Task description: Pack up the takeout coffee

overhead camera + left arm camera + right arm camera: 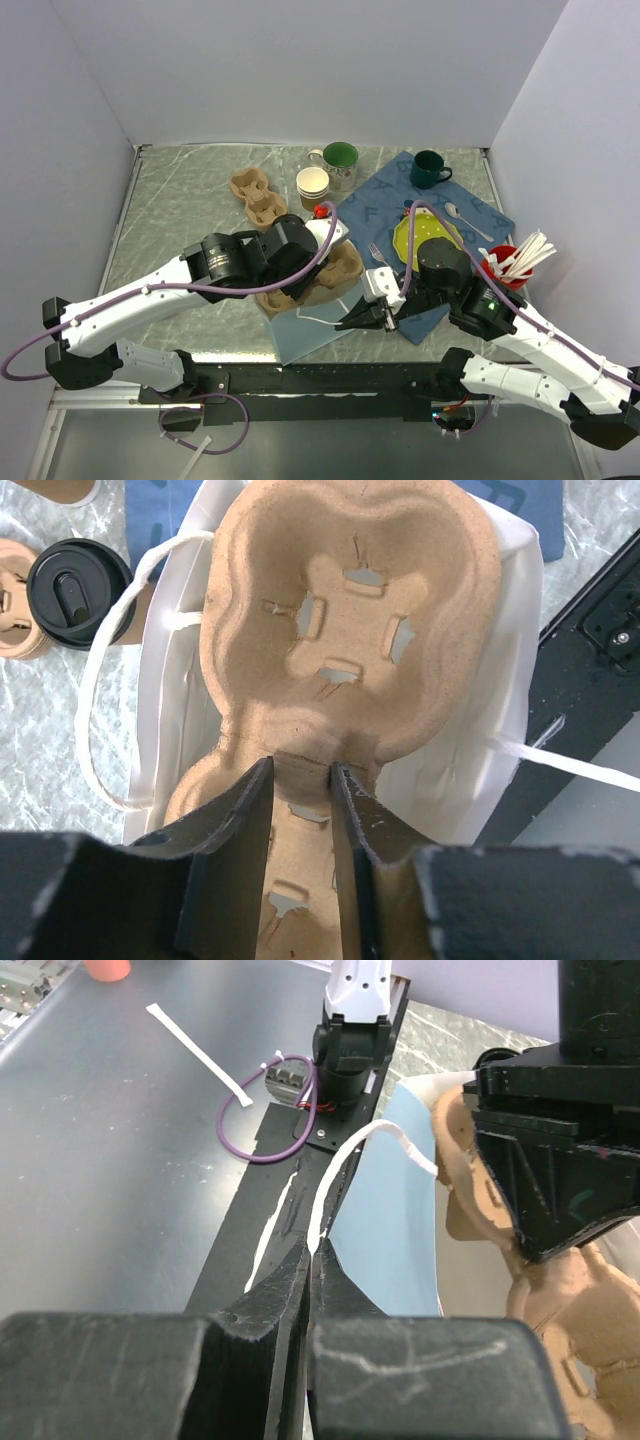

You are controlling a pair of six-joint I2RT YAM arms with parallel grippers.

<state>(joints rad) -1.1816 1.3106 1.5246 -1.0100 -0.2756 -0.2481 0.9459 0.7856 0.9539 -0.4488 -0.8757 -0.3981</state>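
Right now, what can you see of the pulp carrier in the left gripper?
The pulp carrier is brown moulded fibre, matte, with a lobed outline. The one well in clear view is empty and has four cut tabs. It is held wells-up at the mouth of the white bag, whose walls show on both sides. The left gripper pinches its central ridge.

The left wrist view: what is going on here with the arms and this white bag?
The left gripper is shut on the narrow middle of an empty brown cup carrier, which lies at the white bag; whether it is inside the bag or on top is unclear. The right gripper pinches the bag's handle. The takeout coffee, lid on, stands outside the bag, not yet packed.
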